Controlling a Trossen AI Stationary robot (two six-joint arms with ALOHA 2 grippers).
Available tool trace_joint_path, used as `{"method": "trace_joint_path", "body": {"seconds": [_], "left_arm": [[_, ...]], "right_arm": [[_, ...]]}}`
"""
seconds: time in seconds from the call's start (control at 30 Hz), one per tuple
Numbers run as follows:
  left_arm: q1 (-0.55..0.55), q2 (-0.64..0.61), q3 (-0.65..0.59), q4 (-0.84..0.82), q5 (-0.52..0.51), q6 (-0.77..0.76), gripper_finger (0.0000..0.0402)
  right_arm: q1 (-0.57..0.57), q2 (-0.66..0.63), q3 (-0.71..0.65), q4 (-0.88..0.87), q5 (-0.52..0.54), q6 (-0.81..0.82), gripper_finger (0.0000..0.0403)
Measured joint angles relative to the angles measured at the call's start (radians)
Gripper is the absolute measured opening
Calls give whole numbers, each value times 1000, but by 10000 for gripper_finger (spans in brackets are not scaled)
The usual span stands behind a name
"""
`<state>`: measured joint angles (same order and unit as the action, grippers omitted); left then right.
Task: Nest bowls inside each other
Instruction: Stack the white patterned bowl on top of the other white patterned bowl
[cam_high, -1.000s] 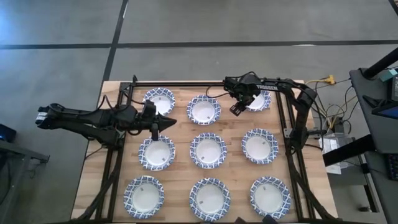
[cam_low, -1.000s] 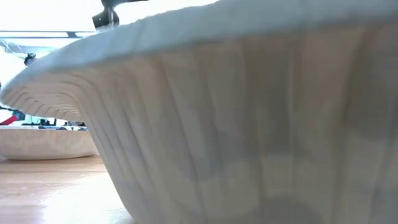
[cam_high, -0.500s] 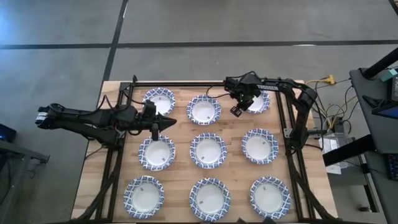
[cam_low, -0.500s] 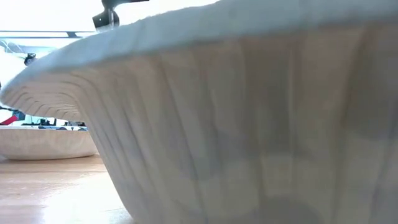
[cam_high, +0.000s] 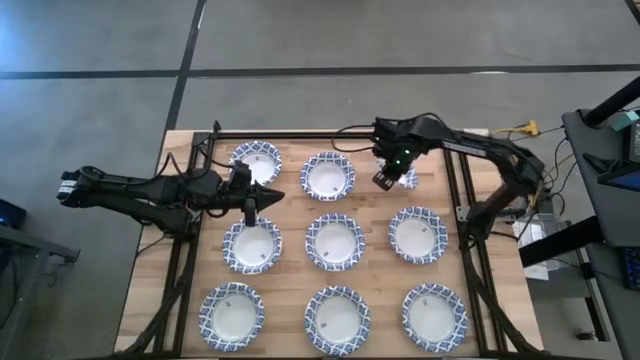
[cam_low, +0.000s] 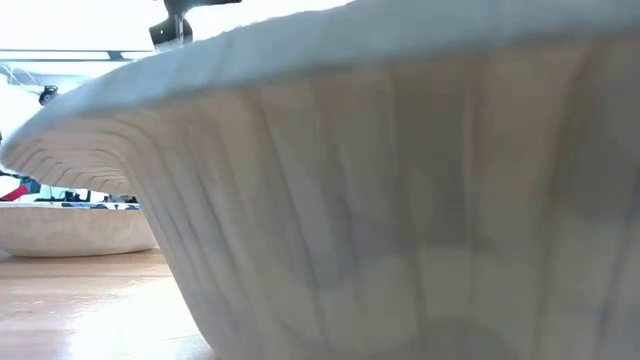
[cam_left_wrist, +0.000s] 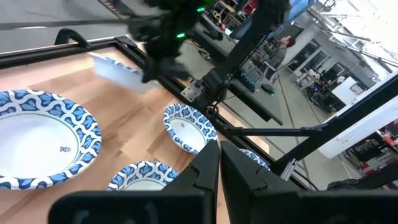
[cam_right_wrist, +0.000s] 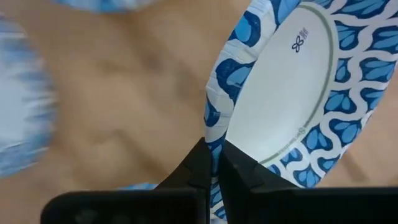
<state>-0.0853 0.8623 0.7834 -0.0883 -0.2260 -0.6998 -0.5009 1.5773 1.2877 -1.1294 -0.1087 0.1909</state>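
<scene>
Right wrist view: right arm's fingers (cam_right_wrist: 213, 163) pinching a tilted bowl's (cam_right_wrist: 292, 93) rim; left fingers (cam_left_wrist: 219, 163) pressed together.

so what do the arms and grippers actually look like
Both arms are dark, nearly black, built from slim jointed segments with black cables along them. The right gripper sits on a boxy wrist showing a small green light. The left gripper ends in two narrow, flat black fingers that taper toward the tips. No readable markings show on either.

A near bowl (cam_low: 400, 190) fills the low view, hiding most of the table; the held bowl (cam_left_wrist: 121, 70) is blurred.
</scene>
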Motion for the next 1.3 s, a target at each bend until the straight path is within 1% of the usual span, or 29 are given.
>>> {"method": "trace_joint_path", "body": {"seconds": [0.1, 0.2, 0.27, 0.37, 0.43, 0.5, 0.57, 0.63, 0.73, 0.83, 0.93, 0.97, 1.1, 1.2, 1.3], "left_arm": [[0, 5, 0, 0, 0, 7, 0], [0, 8, 0, -1, 0, 9, 0], [0, 8, -1, -2, -1, 24, 0], [0, 10, -2, -6, -1, 74, 0], [0, 12, -2, -6, -2, 105, 0], [0, 9, -2, -7, -2, 135, 0], [0, 0, -2, -12, -2, 154, 0], [0, -17, -2, -37, 0, 156, 0], [0, -55, -2, -75, 6, 157, 0], [0, -101, 0, -133, 7, 157, 0], [0, -144, -1, -180, 8, 157, 0], [0, -158, -1, -201, 8, 156, 0], [0, -203, 0, -236, 9, 155, 0], [0, -234, 0, -270, 11, 132, 0], [0, -257, -1, -303, 12, 130, 0]], "right_arm": [[81, -96, 0, 44, -51, 5, 12], [194, -190, -1, 127, -60, 7, 12], [286, -249, -12, 226, -79, -6, 12], [447, -319, -52, 432, -101, -53, 13], [548, -339, -83, 553, -104, -105, 13], [638, -339, -109, 622, -103, -197, 13], [704, -317, -122, 636, -89, -266, 13], [756, -281, -125, 629, -37, -276, 13], [815, -205, -99, 623, 96, -312, 13], [850, -114, -40, 612, 248, -446, 13], [864, -11, 20, 545, 397, -569, 13], [865, 25, 39, 507, 423, -600, 13], [869, 149, 89, 379, 448, -664, 13], [884, 222, 99, 340, 539, -667, 13], [892, 263, 105, 341, 620, -664, 13]]}}
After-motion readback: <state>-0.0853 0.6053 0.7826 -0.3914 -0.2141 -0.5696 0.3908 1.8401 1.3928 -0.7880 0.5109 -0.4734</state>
